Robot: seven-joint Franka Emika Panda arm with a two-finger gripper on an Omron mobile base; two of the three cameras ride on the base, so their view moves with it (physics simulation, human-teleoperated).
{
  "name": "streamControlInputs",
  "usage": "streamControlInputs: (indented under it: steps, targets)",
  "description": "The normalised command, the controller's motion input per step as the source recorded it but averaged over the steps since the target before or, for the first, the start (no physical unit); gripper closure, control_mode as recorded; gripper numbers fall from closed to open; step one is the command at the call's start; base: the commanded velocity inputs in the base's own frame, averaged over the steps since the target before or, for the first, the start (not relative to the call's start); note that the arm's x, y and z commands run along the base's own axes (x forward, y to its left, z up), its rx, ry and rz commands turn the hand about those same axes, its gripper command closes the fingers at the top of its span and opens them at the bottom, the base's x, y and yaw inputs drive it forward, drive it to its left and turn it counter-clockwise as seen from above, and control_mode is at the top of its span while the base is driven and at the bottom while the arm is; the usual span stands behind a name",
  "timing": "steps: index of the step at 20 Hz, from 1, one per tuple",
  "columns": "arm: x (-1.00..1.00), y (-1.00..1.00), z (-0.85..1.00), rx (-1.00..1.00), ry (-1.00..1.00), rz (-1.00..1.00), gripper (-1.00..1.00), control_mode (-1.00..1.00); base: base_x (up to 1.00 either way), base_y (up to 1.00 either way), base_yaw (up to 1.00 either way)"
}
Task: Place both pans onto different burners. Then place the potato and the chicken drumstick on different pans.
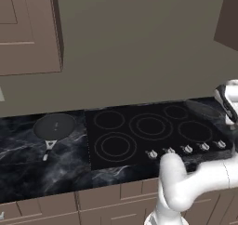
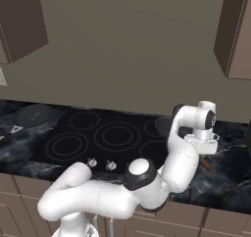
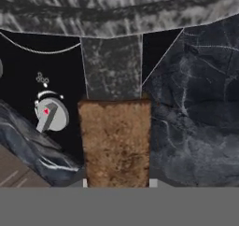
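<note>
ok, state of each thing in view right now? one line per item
gripper: shut on the wooden handle
wooden handle: brown, clamped between the finger tips
dark grey pan: at the cooktop's right rear, partly hidden by the arm
black pan: flat on the counter left of the cooktop, not on a burner
cooktop: burners bare
knob: pointer tilted; setting unclear

The arm [image 2: 181, 153] reaches right (elbow bent), fingers [image 3: 86, 183] clamped shut.
</note>
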Motion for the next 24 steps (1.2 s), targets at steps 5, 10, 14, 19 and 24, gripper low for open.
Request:
streamControlInputs:
  steps: [5, 10, 14, 19, 24]
  targets:
    - [-0.2, 0.59, 0.06, -0.11, -0.25, 0.16, 1.0, -1.0, 0.0, 0.0, 0.0]
    - [-0.01, 0.41, 0.34, -0.01, -0.06, 0.11, 1.0, -1.0, 0.0, 0.0, 0.0]
    - [0.0, 0.39, 0.45, 0.0, 0.04, 0.1, 1.0, -1.0, 0.0, 0.0, 0.0]
    - [0.0, 0.4, 0.41, -0.01, 0.1, 0.07, 1.0, -1.0, 0.0, 0.0, 0.0]
    - [0.0, 0.44, 0.34, -0.03, 0.11, 0.06, 1.0, -1.0, 0.0, 0.0, 0.0]
